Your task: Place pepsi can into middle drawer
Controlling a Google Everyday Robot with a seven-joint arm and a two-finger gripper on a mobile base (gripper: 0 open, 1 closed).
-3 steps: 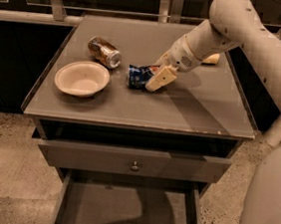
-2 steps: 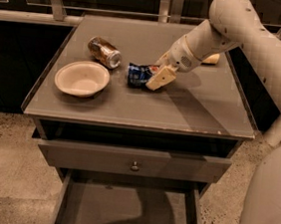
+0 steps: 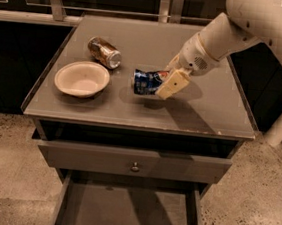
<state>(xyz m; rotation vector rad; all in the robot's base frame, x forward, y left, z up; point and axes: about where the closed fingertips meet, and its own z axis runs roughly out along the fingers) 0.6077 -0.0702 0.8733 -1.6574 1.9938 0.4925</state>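
Observation:
The pepsi can [image 3: 144, 81], blue and dented, lies on its side in my gripper [image 3: 163, 84] over the middle of the grey tabletop [image 3: 206, 111]. The gripper is shut on the can's right end, with one tan finger [image 3: 173, 83] in front of it. A shadow lies on the tabletop just below the can, so it seems to be held slightly off the surface. The middle drawer [image 3: 120, 210] is pulled out at the bottom of the view, in front of the table, and its flat grey floor is bare.
A brown-gold can [image 3: 104, 52] lies on its side at the back left of the tabletop. A white bowl [image 3: 81, 78] stands in front of it. A drawer front with a small round knob [image 3: 135, 166] sits above the open drawer. The floor is speckled.
My gripper and the pepsi can have shifted a little to the right and toward the table's front. The bowl and the brown-gold can have not moved.

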